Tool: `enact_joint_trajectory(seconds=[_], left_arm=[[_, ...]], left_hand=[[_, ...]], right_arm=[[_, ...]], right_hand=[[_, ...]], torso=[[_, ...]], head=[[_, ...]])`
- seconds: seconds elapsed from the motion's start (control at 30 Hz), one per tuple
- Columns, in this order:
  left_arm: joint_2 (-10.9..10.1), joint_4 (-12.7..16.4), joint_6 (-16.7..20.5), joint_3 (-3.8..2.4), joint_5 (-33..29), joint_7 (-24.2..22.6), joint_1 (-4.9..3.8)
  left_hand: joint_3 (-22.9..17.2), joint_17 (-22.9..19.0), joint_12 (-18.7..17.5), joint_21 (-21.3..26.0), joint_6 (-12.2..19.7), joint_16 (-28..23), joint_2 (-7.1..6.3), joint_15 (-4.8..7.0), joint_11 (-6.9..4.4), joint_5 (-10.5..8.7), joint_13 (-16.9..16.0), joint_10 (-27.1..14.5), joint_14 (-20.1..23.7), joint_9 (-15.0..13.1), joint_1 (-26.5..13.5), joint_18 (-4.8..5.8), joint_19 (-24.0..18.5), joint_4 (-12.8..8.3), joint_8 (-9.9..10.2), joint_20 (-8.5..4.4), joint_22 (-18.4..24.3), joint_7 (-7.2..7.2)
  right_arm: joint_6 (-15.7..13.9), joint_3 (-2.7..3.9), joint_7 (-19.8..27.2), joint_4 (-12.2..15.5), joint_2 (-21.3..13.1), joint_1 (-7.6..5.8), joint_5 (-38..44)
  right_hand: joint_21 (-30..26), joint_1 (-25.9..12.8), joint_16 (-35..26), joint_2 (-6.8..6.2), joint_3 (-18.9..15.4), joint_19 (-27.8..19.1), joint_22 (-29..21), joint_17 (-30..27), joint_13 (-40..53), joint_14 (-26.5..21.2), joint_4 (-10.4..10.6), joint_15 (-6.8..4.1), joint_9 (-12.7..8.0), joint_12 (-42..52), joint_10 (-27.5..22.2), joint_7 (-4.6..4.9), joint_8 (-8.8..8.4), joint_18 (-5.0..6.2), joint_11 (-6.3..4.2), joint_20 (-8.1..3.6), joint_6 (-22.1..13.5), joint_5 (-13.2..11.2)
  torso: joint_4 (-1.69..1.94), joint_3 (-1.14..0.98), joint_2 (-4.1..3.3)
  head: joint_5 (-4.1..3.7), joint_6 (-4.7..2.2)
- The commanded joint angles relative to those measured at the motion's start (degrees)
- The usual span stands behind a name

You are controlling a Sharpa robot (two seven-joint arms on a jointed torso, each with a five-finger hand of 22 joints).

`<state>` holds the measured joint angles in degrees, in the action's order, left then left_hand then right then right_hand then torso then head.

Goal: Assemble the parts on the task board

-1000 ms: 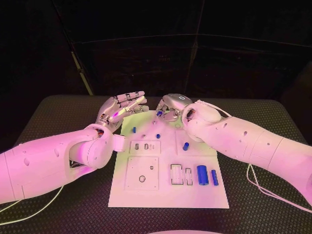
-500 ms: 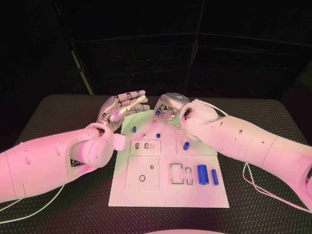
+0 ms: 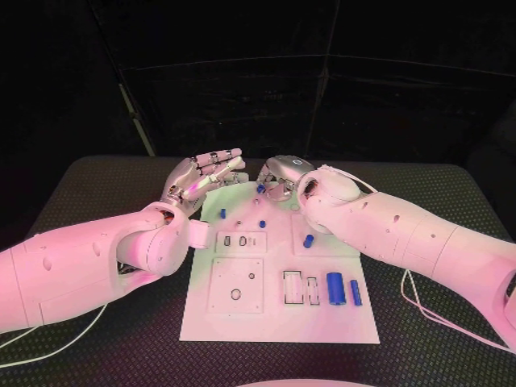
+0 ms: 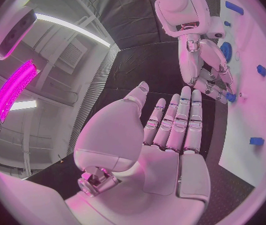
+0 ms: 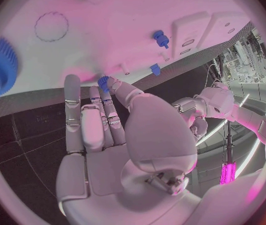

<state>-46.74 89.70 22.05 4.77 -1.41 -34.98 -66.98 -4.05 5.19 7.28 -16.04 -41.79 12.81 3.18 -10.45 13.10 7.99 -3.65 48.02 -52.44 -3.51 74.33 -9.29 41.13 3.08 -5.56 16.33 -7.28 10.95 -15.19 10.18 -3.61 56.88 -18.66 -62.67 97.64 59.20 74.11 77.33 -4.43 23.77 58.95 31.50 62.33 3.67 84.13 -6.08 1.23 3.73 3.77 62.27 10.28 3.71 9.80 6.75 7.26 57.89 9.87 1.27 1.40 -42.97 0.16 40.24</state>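
Right hand (image 3: 284, 176) at the board's (image 3: 270, 322) upper edge in the head view, fingers (image 5: 110, 85) pinching a small blue part (image 5: 102, 80). Left hand (image 3: 200, 179) hovers beside it, fingers (image 4: 180, 120) straight and together, holding nothing. More blue parts (image 3: 344, 290) lie lower right.

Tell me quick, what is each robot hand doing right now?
Left hand: open, fingers together, holding nothing.
Right hand: pinching a small blue part at its fingertips, at the far end of the task board.
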Motion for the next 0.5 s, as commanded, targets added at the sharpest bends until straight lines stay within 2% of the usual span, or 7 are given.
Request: enact_joint_trajectory(seconds=[0.03,0.3,0.5], left_arm=[[0.1,0.0,-0.8,-0.06,0.4,-0.1,-0.13],[0.0,-0.1,-0.9,-0.06,0.4,0.0,-0.14],[-0.5,-0.1,-1.0,-0.06,0.4,0.0,-0.14]], left_hand=[[0.0,-0.1,-0.2,-0.1,0.4,-0.3,0.27,0.01,0.12,0.05,0.1,0.2,-0.2,0.1,0.2,-0.9,0.4,-0.4,0.1,0.09,0.0,5.31],[0.0,-0.1,-0.3,0.0,0.6,-0.5,0.28,-0.03,0.15,0.04,0.1,0.2,-0.1,0.1,0.1,-0.88,0.3,-0.5,0.2,0.1,0.1,5.32],[0.0,-0.1,-0.3,0.0,0.6,-0.5,0.28,-0.03,0.15,0.04,0.1,0.2,-0.1,0.1,0.1,-0.88,0.3,-0.5,0.2,0.1,0.1,5.32]], right_arm=[[0.7,0.01,-0.5,0.3,0.0,-0.13,0.3],[-1.7,0.0,-0.8,2.5,-1.5,-0.12,0.4],[-4.7,0.01,-1.3,7.8,-6.5,-0.09,-1.2]], right_hand=[[-0.2,0.1,-0.2,-0.68,-0.1,-0.4,-0.1,-0.4,0.0,0.8,0.4,0.41,0.0,0.0,-0.9,0.05,-0.08,0.78,0.04,0.17,-0.7,-0.5],[-0.7,0.4,-1.7,-1.51,-1.3,-1.1,-0.5,-3.3,0.1,-0.2,1.1,0.68,0.0,0.6,-4.1,0.03,-0.12,0.81,0.26,0.48,-3.1,-0.7],[-0.8,0.5,-1.8,-1.78,-1.8,-1.3,-0.6,-3.6,0.1,-0.4,1.2,0.71,0.0,0.9,-4.6,0.06,-0.08,0.8,0.32,0.54,-3.4,-0.6]], torso=[[-0.05,-0.04,-0.04],[0.02,-0.08,-0.01],[-0.32,-0.11,0.09]], head=[[-0.07,0.0],[-0.11,-0.12],[-0.07,-0.38]])
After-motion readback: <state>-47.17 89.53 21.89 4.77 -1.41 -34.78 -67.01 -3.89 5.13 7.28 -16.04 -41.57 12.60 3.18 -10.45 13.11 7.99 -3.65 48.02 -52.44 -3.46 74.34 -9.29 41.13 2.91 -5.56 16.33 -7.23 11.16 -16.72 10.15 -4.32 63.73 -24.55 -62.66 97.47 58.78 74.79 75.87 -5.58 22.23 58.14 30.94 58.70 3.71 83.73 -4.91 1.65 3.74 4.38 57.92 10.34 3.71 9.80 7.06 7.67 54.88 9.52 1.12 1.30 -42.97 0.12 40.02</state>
